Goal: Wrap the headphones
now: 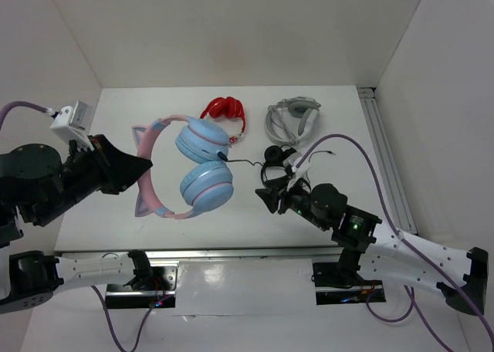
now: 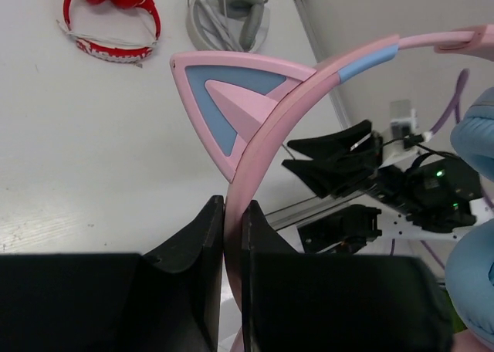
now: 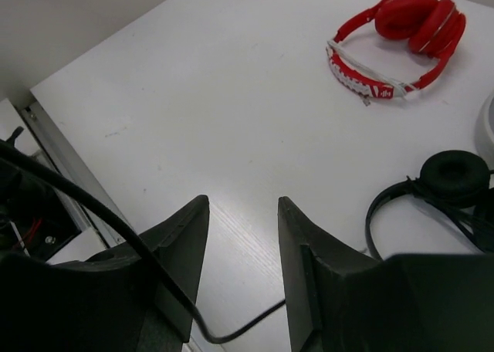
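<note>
Two views agree, left wrist and top external show left end effector (image 2: 233,228) clenched on headphones (image 2: 272,126), right end effector (image 3: 241,213) released

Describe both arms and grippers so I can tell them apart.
Both arms: white links, black joints, lilac cables. The left gripper and right gripper have matte black wedge-shaped fingers. A white box sits on the left wrist; a green light glows on the right arm.
</note>
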{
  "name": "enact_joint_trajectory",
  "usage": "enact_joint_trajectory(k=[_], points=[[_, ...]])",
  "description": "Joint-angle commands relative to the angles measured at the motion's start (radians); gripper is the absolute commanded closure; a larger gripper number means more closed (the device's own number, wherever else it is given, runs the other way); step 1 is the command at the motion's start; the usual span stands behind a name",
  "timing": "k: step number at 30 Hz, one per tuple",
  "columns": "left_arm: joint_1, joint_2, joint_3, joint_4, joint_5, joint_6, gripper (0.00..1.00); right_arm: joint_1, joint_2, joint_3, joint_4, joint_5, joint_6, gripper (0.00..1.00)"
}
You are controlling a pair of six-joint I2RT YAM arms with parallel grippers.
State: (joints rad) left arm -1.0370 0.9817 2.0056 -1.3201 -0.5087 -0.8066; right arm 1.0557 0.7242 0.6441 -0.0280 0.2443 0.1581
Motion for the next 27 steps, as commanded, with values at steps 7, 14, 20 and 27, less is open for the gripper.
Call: enact_joint_trajectory(k=[7,14,20,27], points=[[0.003,-0.031,0.039,0.095,-0.250,-0.184,1.00,-0.002,0.066,-0.126,0.156,0.001,0.081,0.74],[0.003,0.041,-0.034,0.018,-0.513,-0.259,1.00,-0.002,-0.015,-0.113,0.009,0.088,0.147,1.00],[0.156,0.138,-0.148,0.048,-0.588,-0.248,1.00,-0.002,-0.042,-0.028,-0.154,0.151,0.158,1.00],[0.484,0.262,-0.271,0.387,-0.302,0.067,1.00,-0.002,0.092,0.098,-0.312,0.115,0.149,1.00]])
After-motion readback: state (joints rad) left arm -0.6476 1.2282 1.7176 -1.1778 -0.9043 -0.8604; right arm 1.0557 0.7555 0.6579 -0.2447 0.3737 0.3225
